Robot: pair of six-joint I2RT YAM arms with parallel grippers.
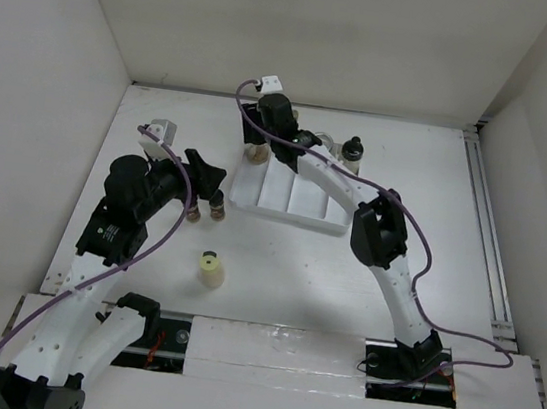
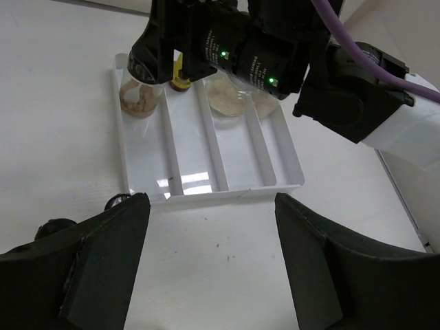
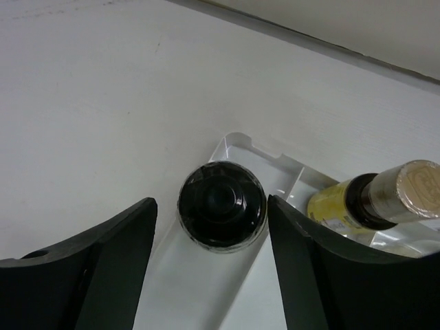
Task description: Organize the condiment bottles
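White walls close round a white bench. Near its far edge, left of centre, the right pincer point(image 3: 212, 206) hangs with fingers spread, gripping nothing. Below it a clear shaker of tan grains with a black cap point(image 3: 221, 205) stands upright in the end slot of a white ridged plastic tray point(image 3: 275, 165). A slim yellow bottle with a tan lid point(image 3: 344, 206) is at the far end of the next slot. A wide clear jar point(image 2: 230, 102) sits farther along; in the tray or just behind it, I cannot tell. The left pincer point(image 2: 211, 206) is also open and empty, high beside the tray's near-left corner. Close by, off the tray, stand one small brown shaker point(image 1: 195, 212) and a second brown shaker point(image 1: 218, 209). A pale cream bottle point(image 1: 209, 271) stands alone toward the near edge.
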